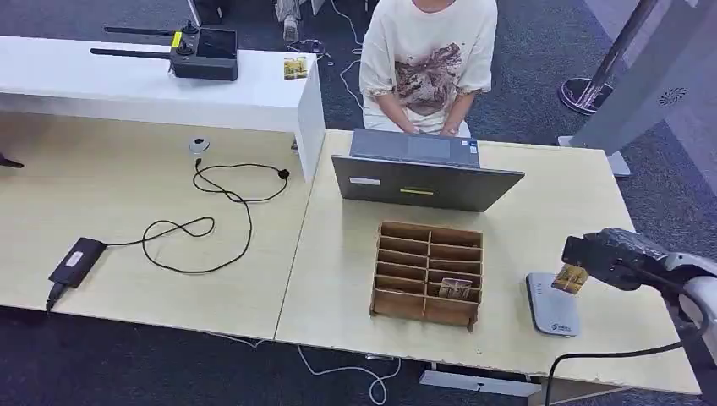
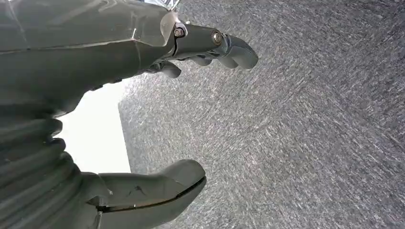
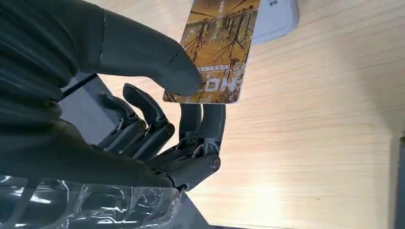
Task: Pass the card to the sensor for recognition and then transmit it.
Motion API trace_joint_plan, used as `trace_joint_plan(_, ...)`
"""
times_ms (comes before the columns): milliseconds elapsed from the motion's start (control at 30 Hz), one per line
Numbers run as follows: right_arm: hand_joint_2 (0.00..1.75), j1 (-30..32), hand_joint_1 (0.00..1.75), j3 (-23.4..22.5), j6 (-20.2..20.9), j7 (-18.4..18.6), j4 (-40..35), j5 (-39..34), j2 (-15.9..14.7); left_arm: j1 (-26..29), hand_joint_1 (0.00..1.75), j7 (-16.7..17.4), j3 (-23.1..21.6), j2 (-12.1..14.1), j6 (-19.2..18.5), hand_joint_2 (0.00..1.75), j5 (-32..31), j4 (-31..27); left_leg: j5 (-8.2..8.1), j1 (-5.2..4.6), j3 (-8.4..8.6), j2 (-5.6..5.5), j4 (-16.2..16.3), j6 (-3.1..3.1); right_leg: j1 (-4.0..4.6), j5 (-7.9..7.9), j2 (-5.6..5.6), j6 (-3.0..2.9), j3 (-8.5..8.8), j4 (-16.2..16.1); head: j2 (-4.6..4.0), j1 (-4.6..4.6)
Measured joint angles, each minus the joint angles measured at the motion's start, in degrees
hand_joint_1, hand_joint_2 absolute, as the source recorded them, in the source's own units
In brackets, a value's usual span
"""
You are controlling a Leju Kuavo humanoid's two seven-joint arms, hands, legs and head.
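At the left, at about 8 to 9 o'clock on the wooden table [image 1: 169, 279], a black power adapter [image 1: 76, 260] lies flat, its black cable [image 1: 211, 216] looping toward 12 o'clock. At 11 o'clock a white desk [image 1: 127, 85] carries a black controller with antennas [image 1: 199, 52] and a small picture card [image 1: 295, 67]. Centre field: a wooden compartment organizer [image 1: 429, 272] stands on the table, one card [image 1: 455, 288] set in a compartment on its near right side. Directly beyond it, at 12 o'clock, is an open grey laptop [image 1: 427, 173], with a seated person in a cream printed T-shirt [image 1: 429, 59] behind. At 4 o'clock a pale grey card sensor [image 1: 551, 304] lies flat near the table's front edge. Right hand [image 1: 610, 256]: thumb and fingers pinch a yellow-brown card [image 1: 572, 277], held over the sensor's right edge; whether card and sensor touch cannot be told. Right wrist view: thumb [image 3: 157, 62] presses the printed face of that card [image 3: 217, 52], darker fingers [image 3: 203, 119] behind it, the sensor [image 3: 277, 16] just past its far end. Left hand [image 2: 119, 95]: holds nothing, thumb and fingers apart, above grey carpet [image 2: 286, 143].
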Motion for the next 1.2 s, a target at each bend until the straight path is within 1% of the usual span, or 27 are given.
trace_joint_plan(133,1.75,-1.8,1.75,3.0,0.4,0.5,0.5,0.9,0.9,0.0,0.00,0.0,0.0,0.0,0.0,1.75,-0.1,0.0,0.00,0.00,-0.01,0.00,0.0,0.00,0.00,0.00,0.00,0.00,0.00,0.0,0.00,0.00)
trace_joint_plan(433,1.75,-6.3,1.75,9.3,1.2,-0.3,4.1,0.8,2.4,0.0,0.00,-0.2,0.0,0.1,0.0,1.75,-0.2,0.0,0.00,0.00,0.00,0.00,0.0,0.00,0.00,0.00,0.00,0.00,-0.01,0.0,0.00,0.00)
trace_joint_plan(700,1.75,-9.0,1.75,12.4,2.4,-0.5,6.4,0.4,3.1,0.0,0.00,-0.5,0.0,0.3,0.0,1.75,-0.2,0.0,0.00,0.00,-0.01,-0.01,0.0,0.00,0.00,0.00,0.00,0.00,-0.01,0.0,0.00,0.00)
trace_joint_plan(933,1.75,-11.0,1.75,14.9,1.9,-0.9,8.6,-0.4,3.7,0.0,0.00,-0.5,0.0,0.3,0.0,1.75,-0.1,0.0,0.00,0.00,-0.01,-0.02,0.0,0.00,0.00,0.00,-0.02,0.00,-0.01,0.0,0.02,0.00)
trace_joint_plan(1200,1.75,-12.4,1.75,17.0,2.1,-1.0,10.7,-2.2,3.7,0.1,0.00,-0.6,0.0,0.3,0.1,1.75,-0.2,0.0,0.00,0.00,0.00,-0.01,0.0,0.00,0.00,0.00,-0.01,0.00,-0.01,0.0,0.00,0.00)
